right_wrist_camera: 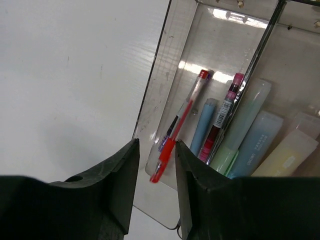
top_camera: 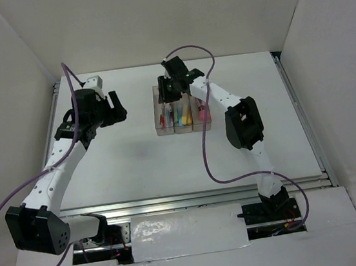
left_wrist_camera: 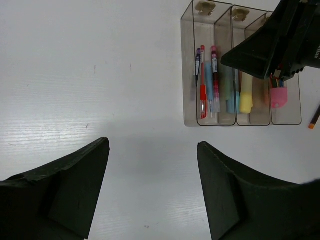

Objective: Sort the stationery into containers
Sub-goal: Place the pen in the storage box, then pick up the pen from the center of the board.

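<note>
**Three bins well stocked, one pen outside them**

Three joined clear bins [left_wrist_camera: 189, 100] sit toward the far edge of the worktop [top_camera: 118, 173], about midway between its sides, with most of the stationery already in them. The right hand [right_wrist_camera: 156, 145] hangs over the leftmost bin, fingers only narrowly parted. A red pen [right_wrist_camera: 176, 127] shows through the gap, lying slanted in that bin, and neither finger appears to touch it. The left hand [left_wrist_camera: 152, 190] is spread wide and holds nothing, over bare worktop on the left side.

The main risk looks like the tight fit. If the right hand drops lower, a finger could strike the bin's outer wall or the divider and shove the whole joined set. A finger could also snag the slanted pen and drag it back out.

Only the left wrist view shows a thin orange-tipped pen [left_wrist_camera: 314, 117] on the worktop just beside the rightmost bin. From overhead the right arm seems to cover that spot. That view also sorts the contents: a yellow marker [left_wrist_camera: 246, 95] in the middle bin and a pink one [left_wrist_camera: 278, 97] in the right. The right wrist view alone shows the finger gap.
</note>
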